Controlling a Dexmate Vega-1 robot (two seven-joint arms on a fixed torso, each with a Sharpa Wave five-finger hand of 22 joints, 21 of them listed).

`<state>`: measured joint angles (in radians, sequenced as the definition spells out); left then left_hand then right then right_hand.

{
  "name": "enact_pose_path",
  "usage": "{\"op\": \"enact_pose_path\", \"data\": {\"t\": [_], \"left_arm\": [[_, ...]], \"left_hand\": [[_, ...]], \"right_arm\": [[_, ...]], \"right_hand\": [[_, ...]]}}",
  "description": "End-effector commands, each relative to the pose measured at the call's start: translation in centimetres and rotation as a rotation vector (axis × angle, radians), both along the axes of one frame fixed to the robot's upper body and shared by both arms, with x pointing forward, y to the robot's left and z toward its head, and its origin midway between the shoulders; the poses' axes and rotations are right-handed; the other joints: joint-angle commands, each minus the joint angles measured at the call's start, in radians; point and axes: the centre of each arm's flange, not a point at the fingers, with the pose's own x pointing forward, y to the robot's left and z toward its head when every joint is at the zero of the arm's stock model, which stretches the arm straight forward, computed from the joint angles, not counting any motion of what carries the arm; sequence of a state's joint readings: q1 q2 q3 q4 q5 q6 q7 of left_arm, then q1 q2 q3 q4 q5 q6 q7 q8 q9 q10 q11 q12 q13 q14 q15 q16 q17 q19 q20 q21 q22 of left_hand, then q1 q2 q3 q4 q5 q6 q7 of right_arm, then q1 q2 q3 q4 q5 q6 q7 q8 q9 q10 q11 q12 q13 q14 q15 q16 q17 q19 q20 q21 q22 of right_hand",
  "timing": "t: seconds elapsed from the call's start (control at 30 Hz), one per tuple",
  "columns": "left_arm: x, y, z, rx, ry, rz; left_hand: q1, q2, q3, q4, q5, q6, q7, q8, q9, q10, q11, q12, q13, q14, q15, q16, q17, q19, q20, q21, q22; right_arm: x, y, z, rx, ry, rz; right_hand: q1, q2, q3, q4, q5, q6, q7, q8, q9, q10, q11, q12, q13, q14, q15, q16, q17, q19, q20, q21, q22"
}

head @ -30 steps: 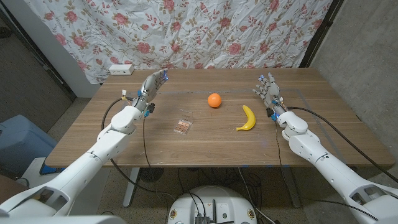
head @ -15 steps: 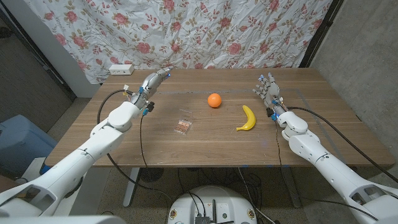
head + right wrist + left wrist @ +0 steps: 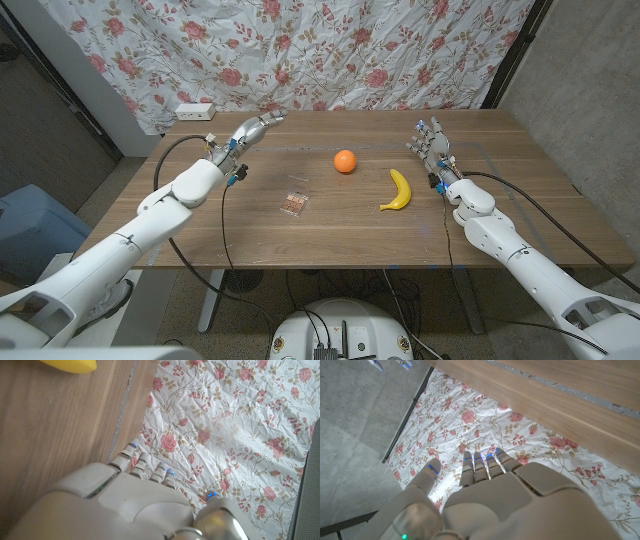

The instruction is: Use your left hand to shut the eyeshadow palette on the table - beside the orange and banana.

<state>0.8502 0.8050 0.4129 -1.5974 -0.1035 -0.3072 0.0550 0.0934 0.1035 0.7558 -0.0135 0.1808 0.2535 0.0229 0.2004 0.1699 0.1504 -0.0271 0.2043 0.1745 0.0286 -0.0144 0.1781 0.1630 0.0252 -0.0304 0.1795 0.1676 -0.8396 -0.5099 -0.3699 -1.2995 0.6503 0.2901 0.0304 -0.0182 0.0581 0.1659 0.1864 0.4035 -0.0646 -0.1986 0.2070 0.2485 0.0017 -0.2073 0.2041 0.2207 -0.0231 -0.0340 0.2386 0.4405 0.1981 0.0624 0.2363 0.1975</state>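
Eyeshadow palette lies on the tabletop left of centre, nearer the front edge than the fruit is. Small squarish case, pinkish pans showing; its sides sit slightly skewed to the table edges. Too small to tell a long axis, or where the lid and hinge are.

Bare wood all round the palette: open to the front edge, open to the left edge, and a clear strip behind it up to the far edge.

Banana right of the palette, well apart, long axis running front to back with a slight lean, its curve bulging toward the right edge. Its yellow end also shows in the right wrist view. Orange farther back, near the table's middle, behind and right of the palette, apart from the banana.

Left hand is raised over the far left part of the tabletop, fingers stretched out and apart, pointing diagonally right toward the far edge, holding nothing. Left wrist view gives the same: fingers straight, nothing in them. Palette is nearer the front and to the right of this hand, well apart from it, no contact.

Right hand stands near the right edge, level with the orange, fingers up and spread, empty.

Floral cloth hangs behind the far edge. White power strip at the far left corner.
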Motion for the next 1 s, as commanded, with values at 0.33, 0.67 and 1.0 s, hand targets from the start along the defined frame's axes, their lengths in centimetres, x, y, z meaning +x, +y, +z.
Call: {"op": "enact_pose_path", "data": {"t": [0.33,0.67,1.0], "left_arm": [[-1.4,-2.0,1.0,0.298,-0.075,0.127],[-2.5,-3.5,2.4,0.448,-0.073,0.191],[-3.3,-4.8,3.4,0.517,-0.080,0.241]], "left_hand": [[0.028,0.051,-0.006,-0.071,-0.010,0.106,-0.007,0.010,0.006,0.120,-0.014,0.027,0.005,0.041,0.010,0.005,0.003,-0.019,-0.021,0.007,0.002],[0.032,0.029,-0.020,-0.107,-0.013,0.171,0.004,0.015,0.006,0.172,-0.017,0.031,0.005,0.035,0.012,0.001,0.003,-0.029,-0.027,0.006,0.002],[0.036,0.040,-0.024,-0.123,-0.011,0.217,0.003,0.015,0.005,0.229,-0.022,0.036,0.005,0.058,0.014,0.007,0.004,-0.006,-0.014,0.015,0.003]], "right_arm": [[0.0,0.0,0.0,0.000,0.000,0.000],[0.0,0.0,0.0,0.000,0.000,0.000],[0.0,0.0,0.0,0.000,0.000,0.000]], "right_hand": [[0.000,0.106,-0.001,0.004,0.003,0.003,-0.008,0.006,0.006,-0.002,-0.008,0.004,0.004,-0.005,-0.132,0.003,0.003,0.008,0.002,0.007,0.001],[0.000,0.106,-0.002,0.004,0.003,0.003,-0.008,0.006,0.005,-0.001,-0.008,0.005,0.004,-0.005,-0.133,0.003,0.002,0.009,0.001,0.007,0.001],[0.000,0.106,-0.002,0.004,0.003,0.002,-0.009,0.005,0.005,-0.001,-0.008,0.005,0.004,-0.005,-0.133,0.003,0.002,0.009,0.001,0.007,0.001]]}}
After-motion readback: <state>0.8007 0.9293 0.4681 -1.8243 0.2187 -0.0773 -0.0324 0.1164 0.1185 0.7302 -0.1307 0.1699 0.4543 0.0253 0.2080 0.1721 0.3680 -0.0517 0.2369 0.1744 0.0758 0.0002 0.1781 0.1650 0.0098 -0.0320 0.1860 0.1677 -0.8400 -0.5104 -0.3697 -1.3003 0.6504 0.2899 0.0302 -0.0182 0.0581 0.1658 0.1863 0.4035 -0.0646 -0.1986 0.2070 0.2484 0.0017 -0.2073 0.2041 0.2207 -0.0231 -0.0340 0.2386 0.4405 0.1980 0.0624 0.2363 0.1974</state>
